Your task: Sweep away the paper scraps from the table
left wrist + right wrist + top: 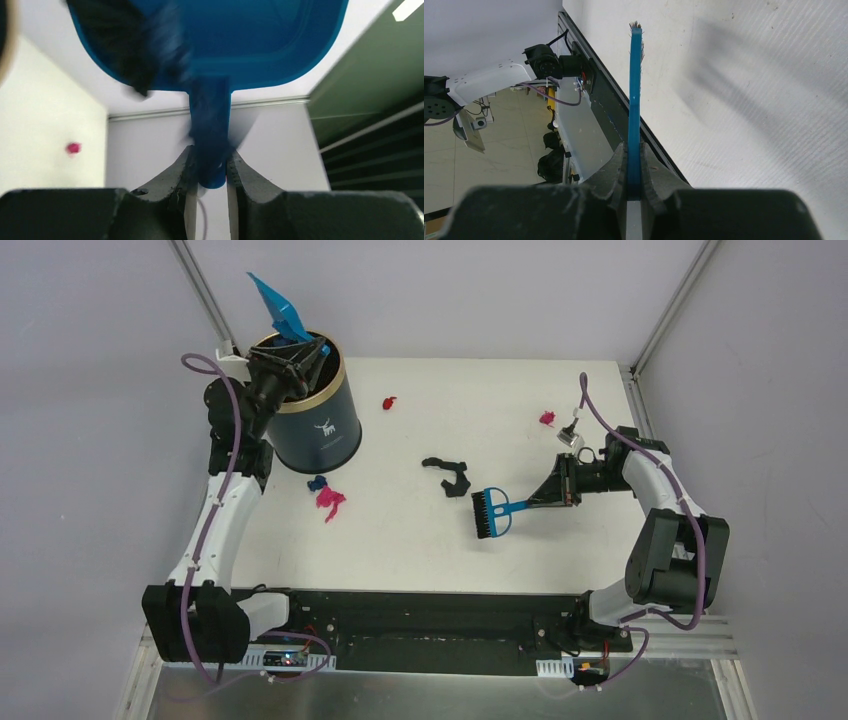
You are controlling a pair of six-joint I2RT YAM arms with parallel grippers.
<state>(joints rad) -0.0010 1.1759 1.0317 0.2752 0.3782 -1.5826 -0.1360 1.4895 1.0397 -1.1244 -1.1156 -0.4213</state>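
Note:
Paper scraps lie on the white table (600,550): a red one (389,401), a magenta one (547,418), a black one (447,472), and a dark blue one (317,482) beside a pink one (330,500). My left gripper (292,352) is shut on the handle of the blue dustpan (277,302), held tilted above the navy bin (318,425). In the left wrist view a blurred dark mass (127,40) is falling out of the dustpan, and the gripper (212,172) clamps its handle. My right gripper (558,492) is shut on the blue hand brush (490,513), whose bristles are near the black scrap. The brush shows edge-on in the right wrist view (635,85), clamped in the gripper (634,167).
The bin stands at the table's back left. The black rail (430,605) runs along the front edge. Metal frame posts (665,310) rise at the back corners. A magenta scrap (73,147) shows on the table in the left wrist view.

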